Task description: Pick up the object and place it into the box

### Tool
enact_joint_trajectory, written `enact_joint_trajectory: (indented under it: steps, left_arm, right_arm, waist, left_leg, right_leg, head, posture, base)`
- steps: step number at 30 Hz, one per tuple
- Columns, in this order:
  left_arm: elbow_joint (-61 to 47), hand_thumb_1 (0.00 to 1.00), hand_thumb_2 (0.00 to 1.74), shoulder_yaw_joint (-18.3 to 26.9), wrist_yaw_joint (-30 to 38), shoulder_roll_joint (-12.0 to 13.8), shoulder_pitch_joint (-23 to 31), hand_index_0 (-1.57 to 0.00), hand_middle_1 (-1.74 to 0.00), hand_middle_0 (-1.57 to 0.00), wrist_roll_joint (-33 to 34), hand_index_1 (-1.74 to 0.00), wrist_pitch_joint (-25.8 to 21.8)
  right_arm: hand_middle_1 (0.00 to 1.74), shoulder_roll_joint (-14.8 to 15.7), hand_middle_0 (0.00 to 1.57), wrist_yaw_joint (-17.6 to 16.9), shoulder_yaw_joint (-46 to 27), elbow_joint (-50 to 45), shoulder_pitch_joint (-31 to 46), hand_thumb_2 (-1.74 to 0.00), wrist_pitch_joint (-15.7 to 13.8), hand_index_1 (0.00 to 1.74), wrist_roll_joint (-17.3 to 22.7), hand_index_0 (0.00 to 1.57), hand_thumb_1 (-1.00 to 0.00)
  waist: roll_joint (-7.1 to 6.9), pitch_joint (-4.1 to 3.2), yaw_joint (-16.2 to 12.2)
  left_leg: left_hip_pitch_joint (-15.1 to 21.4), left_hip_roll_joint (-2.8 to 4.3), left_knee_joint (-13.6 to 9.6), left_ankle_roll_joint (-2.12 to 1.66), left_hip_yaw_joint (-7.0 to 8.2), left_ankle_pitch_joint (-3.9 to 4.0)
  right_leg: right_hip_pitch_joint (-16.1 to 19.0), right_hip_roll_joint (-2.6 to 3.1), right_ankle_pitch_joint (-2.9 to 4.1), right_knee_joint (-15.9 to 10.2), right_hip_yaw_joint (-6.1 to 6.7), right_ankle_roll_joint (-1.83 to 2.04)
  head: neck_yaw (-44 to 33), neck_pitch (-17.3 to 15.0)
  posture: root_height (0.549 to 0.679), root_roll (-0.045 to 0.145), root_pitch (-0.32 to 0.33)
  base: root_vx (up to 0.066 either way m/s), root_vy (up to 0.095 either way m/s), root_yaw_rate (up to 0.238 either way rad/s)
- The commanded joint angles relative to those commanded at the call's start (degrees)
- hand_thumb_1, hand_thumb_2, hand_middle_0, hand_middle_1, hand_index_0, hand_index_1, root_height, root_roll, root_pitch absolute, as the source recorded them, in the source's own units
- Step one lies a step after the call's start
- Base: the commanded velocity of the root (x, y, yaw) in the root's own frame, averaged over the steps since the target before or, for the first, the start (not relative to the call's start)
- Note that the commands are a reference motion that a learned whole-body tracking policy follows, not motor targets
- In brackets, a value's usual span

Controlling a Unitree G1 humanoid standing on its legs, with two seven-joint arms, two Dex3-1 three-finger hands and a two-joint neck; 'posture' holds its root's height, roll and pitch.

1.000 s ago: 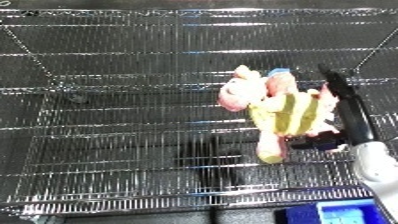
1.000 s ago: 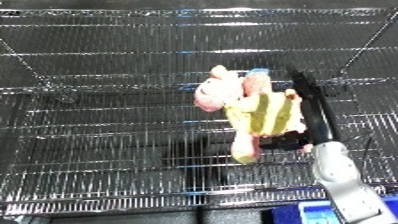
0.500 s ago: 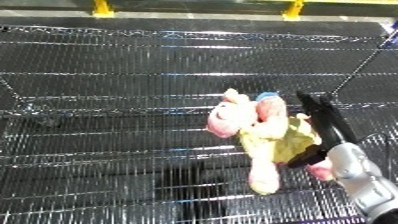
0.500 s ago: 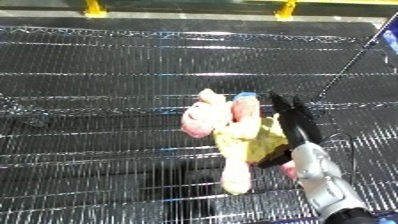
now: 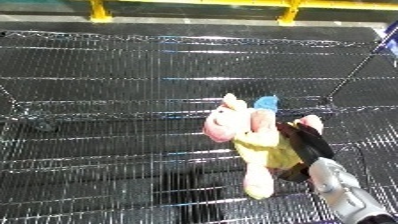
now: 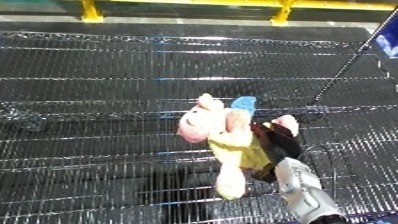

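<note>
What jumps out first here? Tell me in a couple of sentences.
The pink plush toy in a yellow top, right of centre, stands out brightly against the dark wire mesh bin that fills the view. The robot's right hand comes up from the lower right, its black fingers curled round the toy's body. A yellow rail runs along the top edge.

Right hand (image 5: pixel 302 145) in view against the plush toy (image 5: pixel 253 145); fingers blurred. Right forearm (image 5: pixel 346 192) cut off at the near edge. Toy's face too blurred to read.
</note>
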Motion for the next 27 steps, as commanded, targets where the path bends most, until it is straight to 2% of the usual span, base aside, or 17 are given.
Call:
enact_joint_trajectory:
  steps: [9,15,20,27]
  left_arm:
    - [0.51,1.00,1.74,-0.59,-1.08,0.46,-0.08,-1.57,-1.74,-1.57,-0.71,-1.74,0.16]
    - [0.85,1.00,1.74,-0.96,-1.20,0.28,-0.10,-1.57,-1.74,-1.57,-0.70,-1.74,0.38]
    - [1.31,1.00,1.74,-1.03,-1.04,-0.10,-0.85,-1.57,-1.74,-1.57,-0.93,-1.74,0.50]
    - [2.81,1.00,1.74,-0.40,0.09,-0.93,-1.58,-1.57,-1.74,-1.57,-0.58,-1.74,0.29]
  right_arm:
    - [1.74,-0.64,1.57,0.22,-0.05,0.08,0.25,-1.74,-0.06,1.74,-0.54,1.57,-1.00]
    - [1.74,-0.65,1.57,-0.17,-0.73,0.73,0.97,-1.74,0.00,1.74,-1.03,1.57,-1.00]
    - [1.74,-0.49,1.57,-0.79,-1.29,0.08,1.45,-1.74,-0.11,1.74,-0.70,1.57,-1.00]
    - [1.74,-1.86,1.57,-5.17,-5.24,-6.46,3.79,-1.74,-1.74,1.74,2.48,1.57,-1.00]
  waist:
    - [0.24,0.00,0.40]
    - [0.46,0.00,0.38]
    - [0.40,0.00,0.23]
    - [-0.34,0.00,-1.05]
  left_leg:
    - [0.42,0.01,0.32,-0.15,-0.32,0.31]
    - [0.58,-0.04,0.34,-0.08,-0.47,0.47]
    - [1.91,0.09,-0.82,-0.11,-0.16,0.70]
    - [4.84,0.52,-3.16,-0.06,0.38,0.99]
  right_leg:
    - [0.60,-0.21,0.08,0.51,-0.06,0.01]
    - [1.00,-0.39,-0.02,0.77,-0.18,0.02]
    - [2.24,-0.56,-0.27,0.15,-0.44,0.07]
    - [5.08,-0.71,-0.45,-1.80,-0.78,0.13]
  head:
    - [1.86,-0.65]
    - [2.34,-1.40]
    - [2.30,-1.81]
    - [1.95,-1.98]
  posture:
    - [0.619,0.036,0.036]
    - [0.618,0.036,0.027]
    - [0.620,0.037,0.019]
    - [0.625,0.037,0.002]
  base:
    - [-0.014,-0.011,0.020]
    - [-0.013,-0.001,0.026]
    - [-0.013,0.005,0.013]
    - [-0.019,0.011,-0.027]
